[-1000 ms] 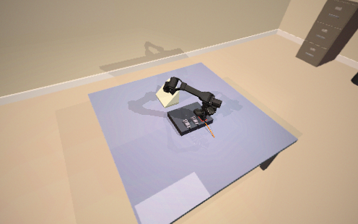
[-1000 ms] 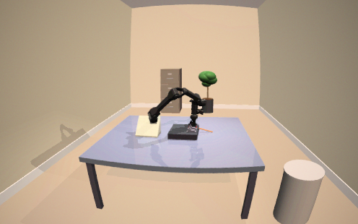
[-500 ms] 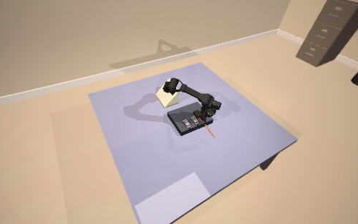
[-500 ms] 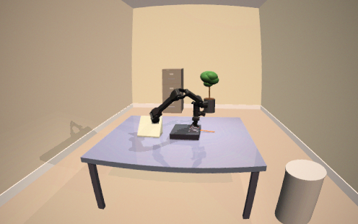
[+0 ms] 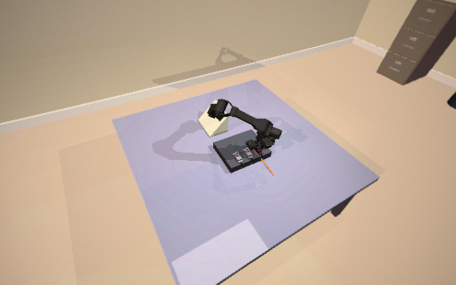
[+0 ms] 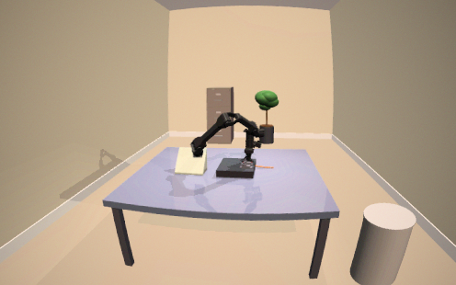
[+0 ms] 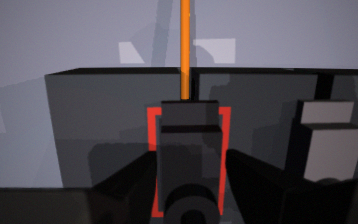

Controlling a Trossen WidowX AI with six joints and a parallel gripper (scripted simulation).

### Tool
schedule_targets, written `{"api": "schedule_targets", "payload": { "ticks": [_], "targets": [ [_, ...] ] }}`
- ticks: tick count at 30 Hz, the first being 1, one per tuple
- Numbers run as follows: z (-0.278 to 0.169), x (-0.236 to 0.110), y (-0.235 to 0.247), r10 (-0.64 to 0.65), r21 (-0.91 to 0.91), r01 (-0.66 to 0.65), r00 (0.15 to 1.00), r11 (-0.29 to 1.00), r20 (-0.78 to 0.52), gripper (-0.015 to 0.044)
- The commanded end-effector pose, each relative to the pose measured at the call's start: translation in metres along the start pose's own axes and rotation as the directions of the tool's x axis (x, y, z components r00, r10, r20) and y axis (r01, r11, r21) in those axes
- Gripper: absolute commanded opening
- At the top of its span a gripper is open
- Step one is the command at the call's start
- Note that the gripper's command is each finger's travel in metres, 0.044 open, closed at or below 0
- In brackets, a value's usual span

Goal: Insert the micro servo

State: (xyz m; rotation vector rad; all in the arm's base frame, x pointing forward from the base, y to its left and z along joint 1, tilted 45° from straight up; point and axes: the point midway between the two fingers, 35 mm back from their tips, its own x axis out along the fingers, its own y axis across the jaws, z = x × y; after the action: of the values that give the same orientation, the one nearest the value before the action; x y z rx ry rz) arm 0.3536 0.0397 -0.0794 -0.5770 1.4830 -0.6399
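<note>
Micro servo [image 7: 191, 150] sitting down in the red-marked pocket [image 7: 152, 131] on the deck [image 7: 101, 112], orange cable [image 7: 185, 50] running off the far edge. Gripper [image 7: 191, 192] loosened, jaws off its sides, gripping nothing.

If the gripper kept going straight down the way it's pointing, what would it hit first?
Most likely the micro servo, which sits right between the fingers inside the red-marked pocket on the deck. The gripper is open now. Depth is hard to judge.
</note>
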Motion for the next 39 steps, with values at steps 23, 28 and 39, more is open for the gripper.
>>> {"api": "schedule_targets", "payload": {
  "ticks": [23,28,39],
  "targets": [
    [-0.109,-0.096,0.002,0.013,-0.001,-0.013,1.000,1.000,0.004,0.0440],
    [-0.110,-0.133,0.003,0.014,-0.011,-0.014,1.000,1.000,0.015,0.0440],
    [-0.111,-0.146,0.003,0.014,-0.014,-0.013,1.000,1.000,0.019,0.0440]
  ]
}}
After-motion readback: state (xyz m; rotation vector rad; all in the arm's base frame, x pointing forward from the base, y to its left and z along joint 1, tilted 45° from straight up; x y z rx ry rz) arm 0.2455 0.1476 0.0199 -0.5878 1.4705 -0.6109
